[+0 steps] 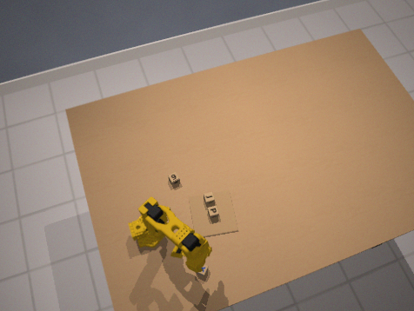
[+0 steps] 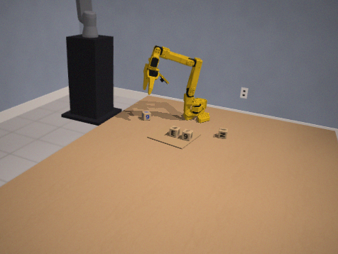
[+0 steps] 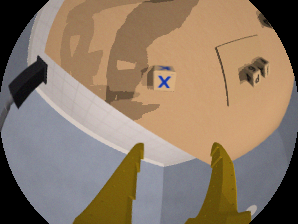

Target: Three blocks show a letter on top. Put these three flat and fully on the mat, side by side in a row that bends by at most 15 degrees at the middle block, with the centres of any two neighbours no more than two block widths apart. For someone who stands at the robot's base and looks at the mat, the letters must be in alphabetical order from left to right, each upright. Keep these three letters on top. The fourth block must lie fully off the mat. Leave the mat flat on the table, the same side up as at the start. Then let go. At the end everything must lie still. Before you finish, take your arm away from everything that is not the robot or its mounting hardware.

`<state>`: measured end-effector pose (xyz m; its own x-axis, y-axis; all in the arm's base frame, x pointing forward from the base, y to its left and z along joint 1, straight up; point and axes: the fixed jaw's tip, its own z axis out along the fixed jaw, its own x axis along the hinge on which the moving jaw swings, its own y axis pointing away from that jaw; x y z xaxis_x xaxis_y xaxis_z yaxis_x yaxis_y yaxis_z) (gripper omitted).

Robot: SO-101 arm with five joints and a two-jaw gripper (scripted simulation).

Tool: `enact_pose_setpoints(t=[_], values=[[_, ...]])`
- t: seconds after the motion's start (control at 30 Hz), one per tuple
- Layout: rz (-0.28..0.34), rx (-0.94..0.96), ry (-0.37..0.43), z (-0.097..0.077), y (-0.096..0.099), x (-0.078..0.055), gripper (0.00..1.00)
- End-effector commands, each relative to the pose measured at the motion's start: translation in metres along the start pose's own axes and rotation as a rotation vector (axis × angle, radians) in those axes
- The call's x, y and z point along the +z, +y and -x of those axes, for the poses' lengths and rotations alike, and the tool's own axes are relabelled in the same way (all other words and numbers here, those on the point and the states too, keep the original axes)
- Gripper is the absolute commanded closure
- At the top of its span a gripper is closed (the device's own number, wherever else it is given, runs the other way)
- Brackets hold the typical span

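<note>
Gripper [image 2: 147,93] [image 3: 179,145] raised over table [image 1: 261,130] [image 2: 170,191] [image 3: 195,60], fingers apart, nothing grasped. Blue-lettered block [image 1: 203,270] [image 2: 146,116] [image 3: 164,80] on table, below hand, apart from it. J block [image 1: 209,198] [image 2: 187,135] [image 3: 263,67] and P block [image 1: 213,212] [image 2: 174,131] [image 3: 253,77] on mat [image 1: 223,226] [image 2: 181,142] [image 3: 237,90], off to hand's left.

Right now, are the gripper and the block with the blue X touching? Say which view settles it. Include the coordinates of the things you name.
Apart. The exterior view shows the gripper [image 2: 148,91] [image 3: 178,145] raised in the air, with wall and table visible between its fingertips and the block [image 2: 146,116] [image 3: 164,80] below.

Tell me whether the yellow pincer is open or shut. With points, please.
Open: the yellow pincer [image 2: 147,93] [image 3: 178,145] has its tips apart, nothing between them.
</note>
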<state>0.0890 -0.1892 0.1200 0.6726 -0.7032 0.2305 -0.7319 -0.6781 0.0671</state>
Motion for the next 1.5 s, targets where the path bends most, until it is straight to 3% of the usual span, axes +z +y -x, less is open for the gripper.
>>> enact_pose_setpoints(t=[0.0,0.17,0.33,1.03,1.47], values=[[0.045,0.0,0.158,-0.008,0.003,-0.029,0.65],[0.077,0.0,0.269,-0.008,0.003,-0.05,0.65],[0.089,0.0,0.309,-0.007,0.003,-0.057,0.65],[0.075,0.091,0.314,-0.006,0.002,-0.056,0.65],[0.02,0.427,0.325,-0.001,0.001,-0.05,0.65]])
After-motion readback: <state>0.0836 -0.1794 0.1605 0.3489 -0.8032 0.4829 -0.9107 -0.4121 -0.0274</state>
